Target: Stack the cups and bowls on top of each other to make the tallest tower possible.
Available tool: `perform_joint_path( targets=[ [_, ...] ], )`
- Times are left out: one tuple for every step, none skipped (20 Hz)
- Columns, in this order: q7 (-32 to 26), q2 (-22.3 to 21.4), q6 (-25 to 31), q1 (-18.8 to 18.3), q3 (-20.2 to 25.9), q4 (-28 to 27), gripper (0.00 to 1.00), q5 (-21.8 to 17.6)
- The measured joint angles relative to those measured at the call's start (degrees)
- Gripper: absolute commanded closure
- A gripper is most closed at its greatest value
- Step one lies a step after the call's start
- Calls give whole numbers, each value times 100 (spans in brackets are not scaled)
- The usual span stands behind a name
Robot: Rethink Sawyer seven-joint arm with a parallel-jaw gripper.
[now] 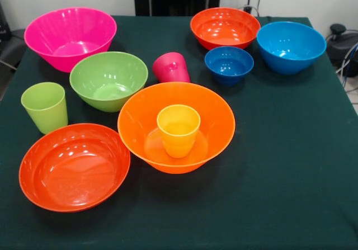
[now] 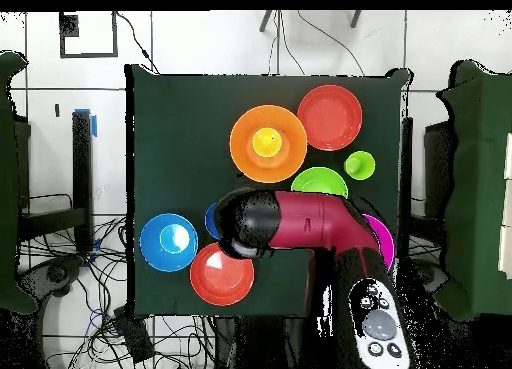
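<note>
The yellow cup [image 1: 178, 130] stands upright inside the big orange bowl [image 1: 215, 124] just beside the green bowl [image 1: 109, 79], likely light, stiff, slick, best gripped at its rim; the pincer's state I cannot tell.

dark green tablecloth [image 1: 291, 166] over the table, tangled black cables [image 2: 60, 270] on white tiled floor [image 2: 200, 45] beside it, blue tape strip [image 2: 94, 123], black square outline [image 2: 88, 35] marked on floor
</note>
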Motion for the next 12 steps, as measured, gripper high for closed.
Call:
perform_joint_path(
  targets=[
    [0,0,0,-53,-1,-31,0,-71],
    [0,0,0,-89,0,-54,0,-128],
    [0,0,0,-125,0,-77,0,-184],
    [0,2,0,-189,0,-119,0,-283],
    [0,2,0,-235,0,-152,0,-359],
    [0,2,0,-262,0,-171,0,-401],
    [0,2,0,-288,0,-189,0,-443],
    [0,2,-1,-334,0,-218,0,-506],
    [0,2,-6,-355,-1,-230,0,-538],
    [0,2,-15,-381,0,-245,0,-581],
    [0,2,-39,-415,-1,-266,0,-652],
    [0,3,-61,-435,0,-278,0,-695]
  ],
)
